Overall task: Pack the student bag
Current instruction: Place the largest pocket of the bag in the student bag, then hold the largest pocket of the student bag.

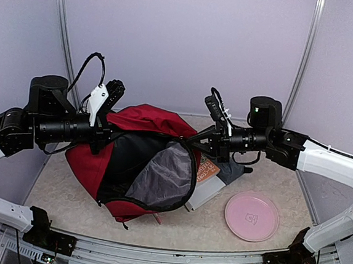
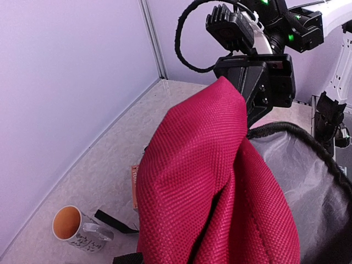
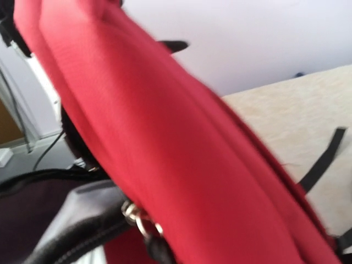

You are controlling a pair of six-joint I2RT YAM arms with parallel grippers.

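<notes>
Two items bear writing: the mug's is too small to read, the orange book's can be partly read. Left gripper (image 1: 106,133) and right gripper (image 1: 202,140) each pinch the rim of the student bag (image 1: 150,118), jaws narrow.

- The student bag (image 1: 147,118) was coarse woven red cloth, matt, with the weave plain to see.
- Its lining (image 1: 160,174) was thin grey cloth with a faint sheen.
- The zip pull (image 3: 137,217) was shiny metal.
- The plate (image 1: 251,216) was smooth pink plastic.
- The desk (image 1: 65,202) was matt, speckled beige.
- The mug (image 2: 82,234) looked glazed.
</notes>
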